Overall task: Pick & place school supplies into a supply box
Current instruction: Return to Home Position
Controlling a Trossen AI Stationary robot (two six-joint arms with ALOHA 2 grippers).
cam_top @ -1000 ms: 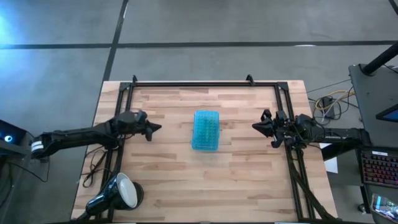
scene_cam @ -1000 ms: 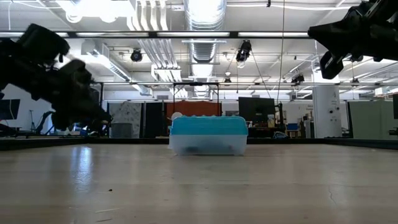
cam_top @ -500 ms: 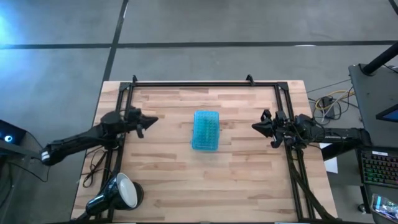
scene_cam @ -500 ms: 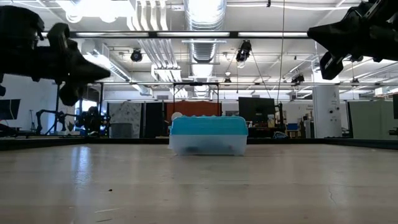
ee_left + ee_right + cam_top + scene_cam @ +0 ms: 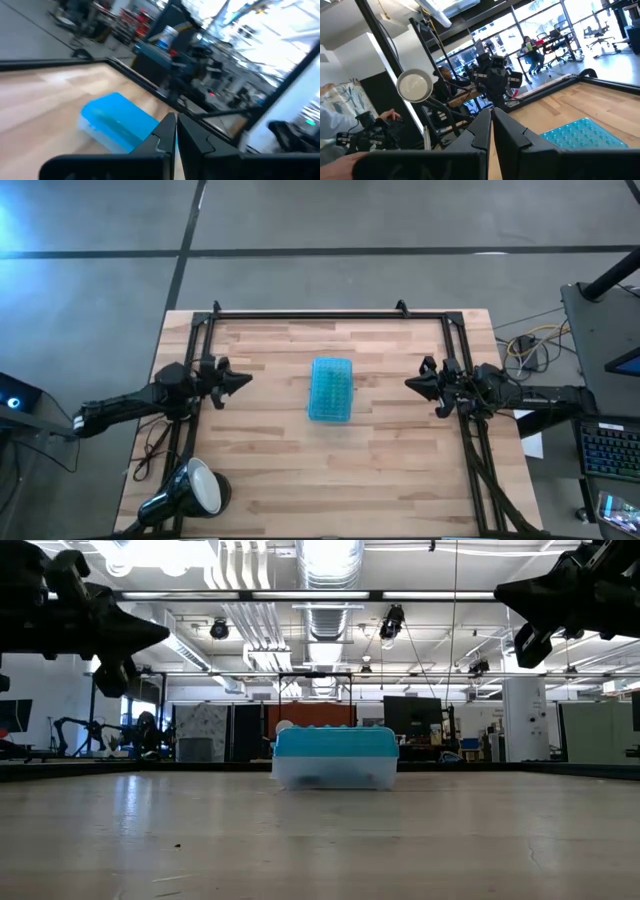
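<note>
You've got the supply box (image 5: 331,389) at the middle of the surface (image 5: 400,470), lid shut. Its long side runs top to bottom in the high view. In the low view the turquoise lid sits flat on the clear tray. Something dark shows through the tray, can't tell what.

Left claw (image 5: 240,379) is over the left edge of the surface, raised off it and pointing at the box, well apart from it. Its fingers are pinched together on nothing.

Right claw (image 5: 410,383) mirrors it at the right edge, also raised, fingers narrowed to touching, empty.

The box sits between the two, touched by neither.

A lamp (image 5: 190,490) lies at the surface corner at the lower left of the high view, well apart from the box.
</note>
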